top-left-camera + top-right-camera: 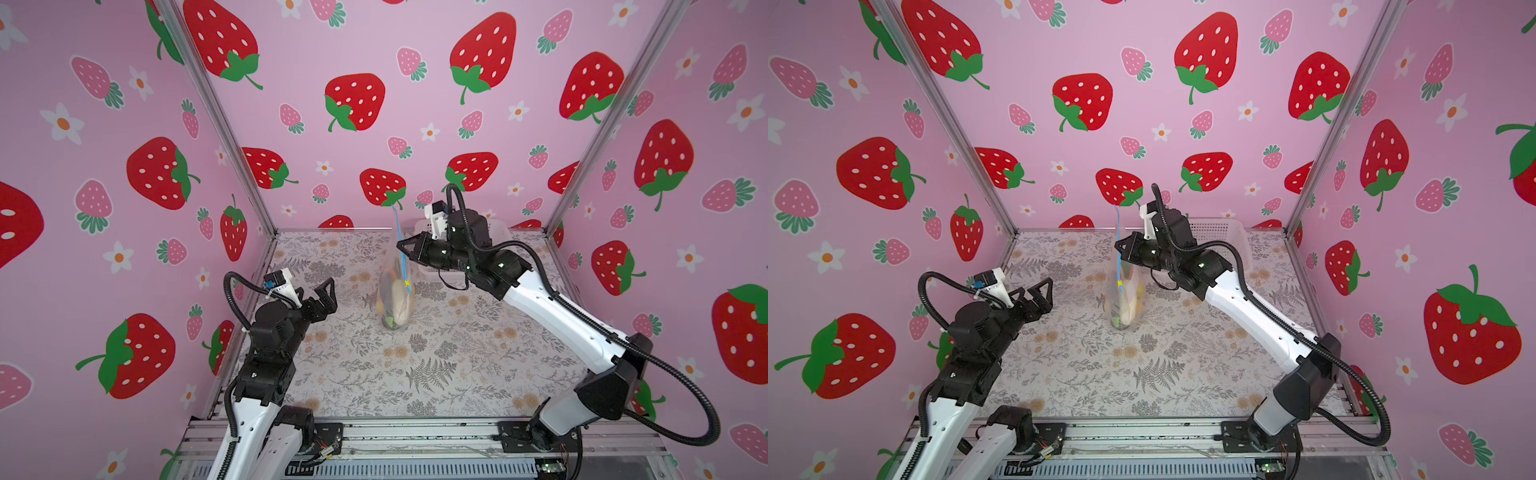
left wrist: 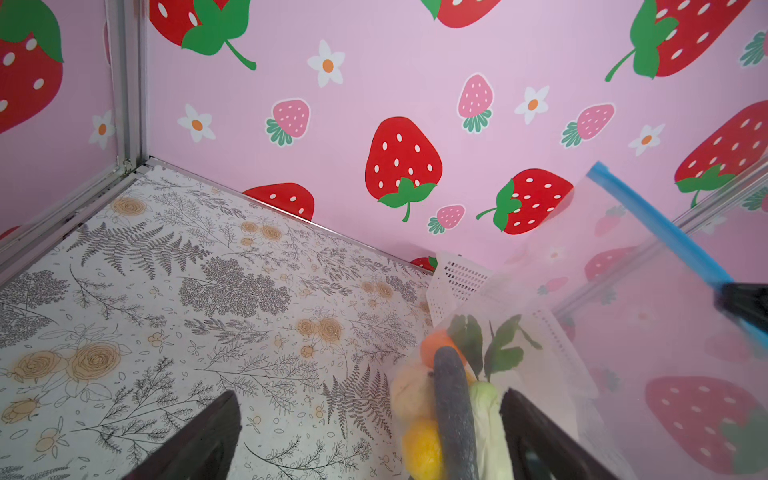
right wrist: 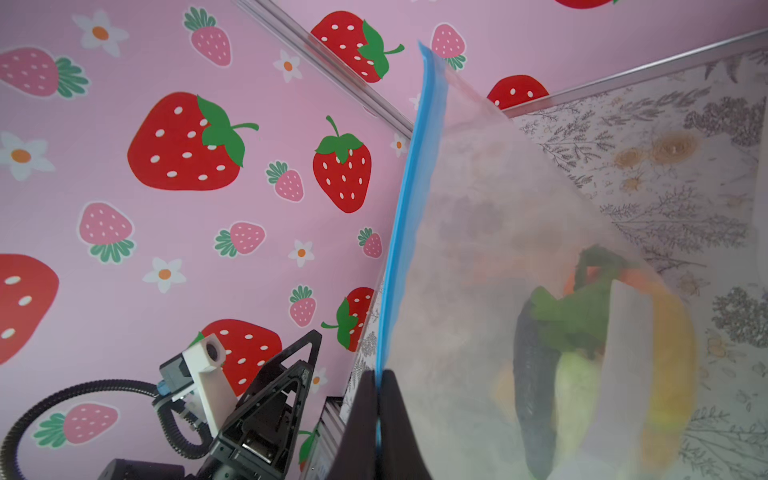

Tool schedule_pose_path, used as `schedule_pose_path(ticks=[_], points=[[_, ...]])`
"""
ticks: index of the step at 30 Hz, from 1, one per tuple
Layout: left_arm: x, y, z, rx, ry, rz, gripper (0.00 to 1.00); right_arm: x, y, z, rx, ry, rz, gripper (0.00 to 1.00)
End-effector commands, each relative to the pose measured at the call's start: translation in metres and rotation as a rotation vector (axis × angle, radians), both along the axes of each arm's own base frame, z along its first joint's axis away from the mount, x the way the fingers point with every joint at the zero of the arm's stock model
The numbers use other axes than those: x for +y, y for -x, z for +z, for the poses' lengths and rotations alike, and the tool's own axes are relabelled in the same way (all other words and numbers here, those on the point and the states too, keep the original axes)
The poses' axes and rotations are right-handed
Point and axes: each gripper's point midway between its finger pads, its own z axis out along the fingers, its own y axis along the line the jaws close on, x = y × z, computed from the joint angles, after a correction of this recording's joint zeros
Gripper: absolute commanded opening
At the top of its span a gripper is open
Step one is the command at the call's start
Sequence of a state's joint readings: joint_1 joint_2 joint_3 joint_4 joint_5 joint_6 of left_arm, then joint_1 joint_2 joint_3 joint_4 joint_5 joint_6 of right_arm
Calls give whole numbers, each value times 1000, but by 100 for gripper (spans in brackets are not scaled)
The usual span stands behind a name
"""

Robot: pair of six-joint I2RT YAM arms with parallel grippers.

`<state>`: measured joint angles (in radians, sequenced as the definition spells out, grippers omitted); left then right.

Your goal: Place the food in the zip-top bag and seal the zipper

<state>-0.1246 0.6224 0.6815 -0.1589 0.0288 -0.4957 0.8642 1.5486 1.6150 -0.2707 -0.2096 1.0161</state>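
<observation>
The zip-top bag (image 1: 394, 291) (image 1: 1124, 301) hangs upright over the middle of the table, its bottom at the floral mat. The food (image 2: 453, 399) (image 3: 582, 353) lies in its lower part: orange, yellow, cream, dark grey and green leafy pieces. The blue zipper (image 1: 401, 249) (image 3: 409, 187) runs up one edge, with a yellow end (image 1: 407, 283). My right gripper (image 1: 400, 245) (image 3: 378, 374) is shut on the zipper strip partway up. My left gripper (image 1: 316, 291) (image 2: 370, 395) stands open to the left of the bag, not touching it.
A white perforated basket (image 1: 500, 232) (image 1: 1225, 232) (image 2: 457, 278) stands at the back right, behind my right arm. Pink strawberry walls close in the back and both sides. A floral mat (image 1: 415, 374) covers the table.
</observation>
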Motion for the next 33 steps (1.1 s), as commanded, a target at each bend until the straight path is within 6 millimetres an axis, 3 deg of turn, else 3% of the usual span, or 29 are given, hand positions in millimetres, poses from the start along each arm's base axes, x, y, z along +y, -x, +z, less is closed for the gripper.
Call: schedule_pose_path(ticks=[1,10,18,20,24,28,33], points=[[5,-3,7,39,28,42,99,-5,6,39,30,-182,-90,0],[14,-7,-12,161,-10,92,99,25,31,5,152,-183,-104,0],[20,-8,-18,188,-33,125,99,54,51,19,171,-280,-54,0],[21,-8,-18,192,-36,129,99,50,50,2,206,-265,-76,0],[26,-9,-22,208,-42,151,99,31,48,-52,314,-233,-106,0],[24,-13,-28,231,-28,145,99,-7,41,-96,384,-181,-173,0],[16,-22,-39,276,0,115,100,-52,35,-130,429,-147,-229,0]])
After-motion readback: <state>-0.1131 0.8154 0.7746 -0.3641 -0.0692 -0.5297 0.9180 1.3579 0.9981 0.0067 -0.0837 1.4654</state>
